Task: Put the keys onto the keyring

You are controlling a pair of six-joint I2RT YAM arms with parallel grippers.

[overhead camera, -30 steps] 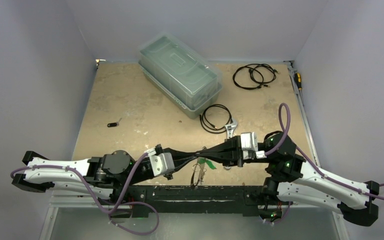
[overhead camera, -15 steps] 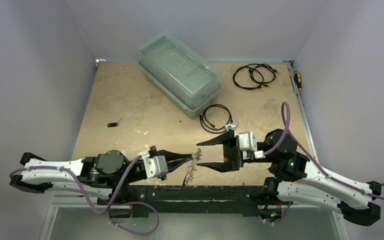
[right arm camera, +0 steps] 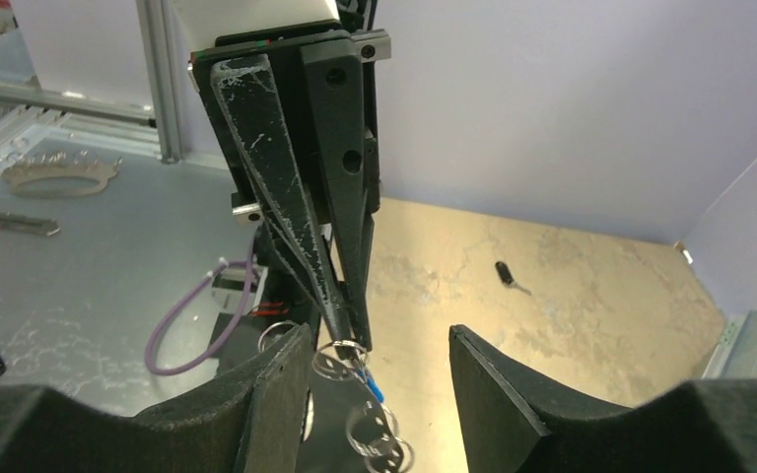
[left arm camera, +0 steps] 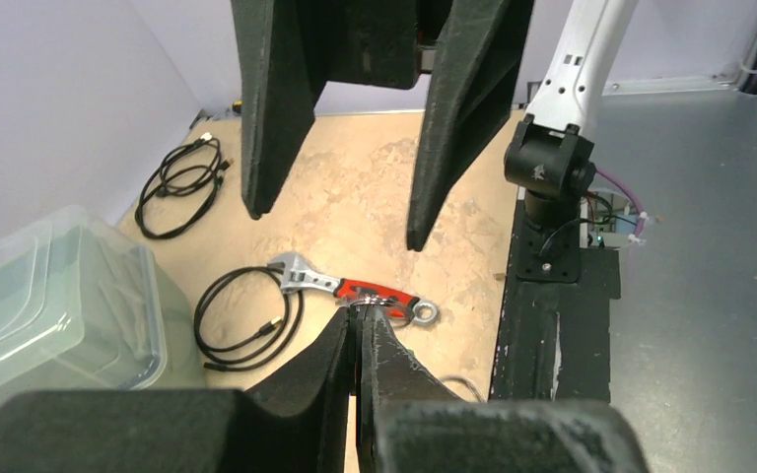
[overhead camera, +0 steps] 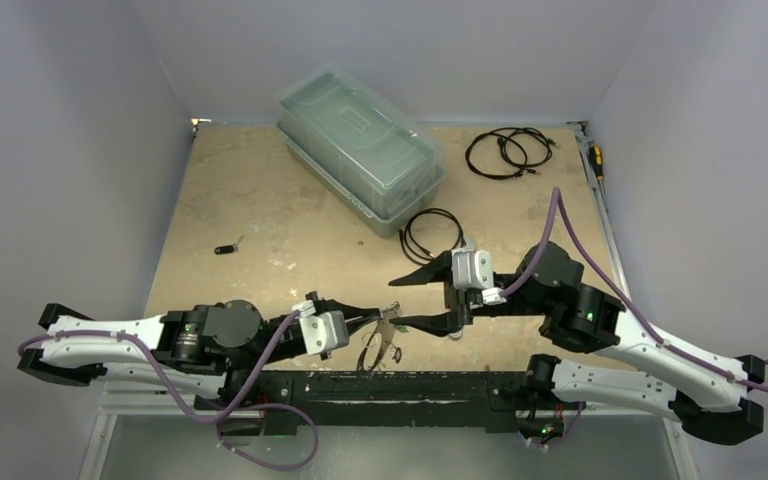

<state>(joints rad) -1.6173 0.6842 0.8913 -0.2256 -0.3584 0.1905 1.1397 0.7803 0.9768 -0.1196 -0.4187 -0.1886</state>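
Top external view shows you the left tool [overhead camera: 387, 319] pressed together, pinching the keyring [overhead camera: 372, 350] at its tip. The loop hangs from there toward 6 o'clock, over the near edge of the bench [overhead camera: 260, 200]. Your right tool [overhead camera: 400, 302] stands spread, just at 1 o'clock from that tip. Right wrist view shows small rings and a blue tag [right arm camera: 375, 387] hanging between its fingers [right arm camera: 276, 394]. One black key [overhead camera: 225, 249] lies well apart on the bench, at 10 o'clock from the left tool. In the left wrist view the red wrench [left arm camera: 370, 293] lies at 12 o'clock, behind the tip.
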